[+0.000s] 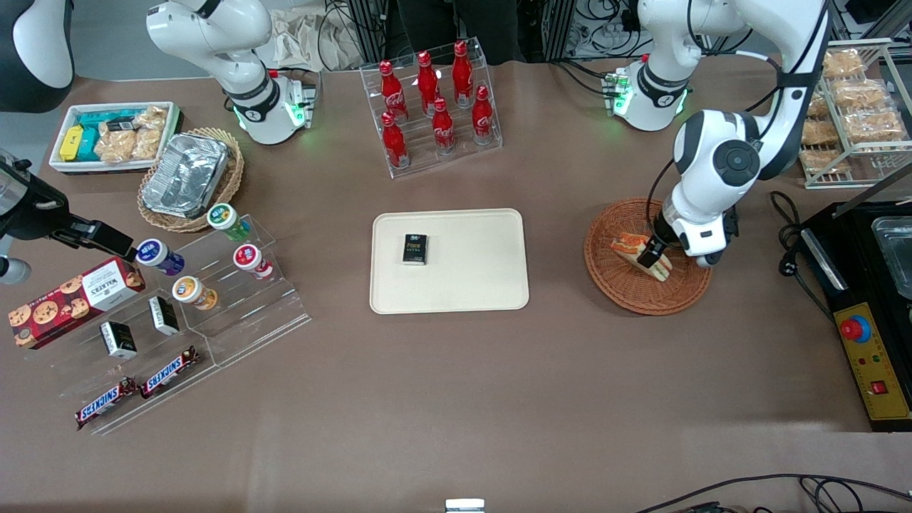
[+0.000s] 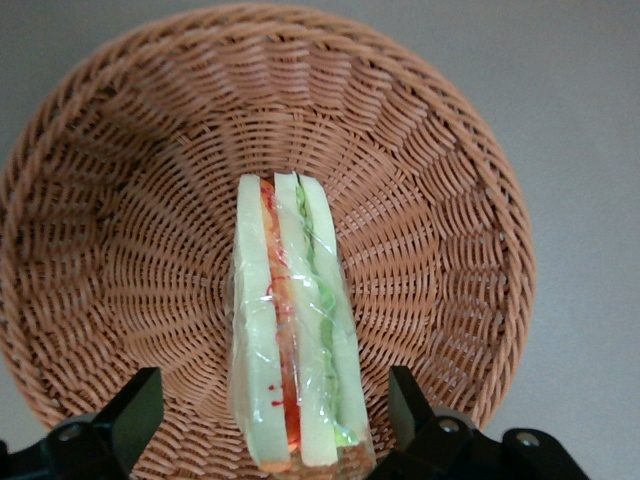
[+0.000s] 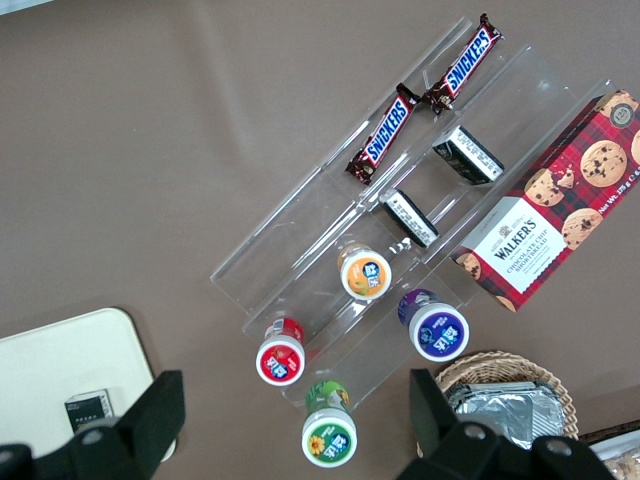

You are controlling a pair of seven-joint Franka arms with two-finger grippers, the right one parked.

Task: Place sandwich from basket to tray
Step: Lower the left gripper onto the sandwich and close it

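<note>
1. Grasp step is judged to be in hand: the pincer (image 1: 653,254) is coming down toward the basket (image 1: 620,285), fingers (image 2: 130,415) spread open on either side of the sandwich (image 2: 292,330), gaps visible on both flanks, nothing gripped yet.
2. The sandwich is seen lying in the basket, wrapped in clear film, filling edge up.
3. The tray (image 1: 470,292) is set on the counter (image 1: 456,399) well apart from the basket, toward the parked arm's end; a small black box (image 1: 415,249) is lying on it.
4. Next move is judged to call for closing on the bread faces gently, as soft bread may be crushed, then lifting clear of the rim and carrying to a bare part of the tray.
</note>
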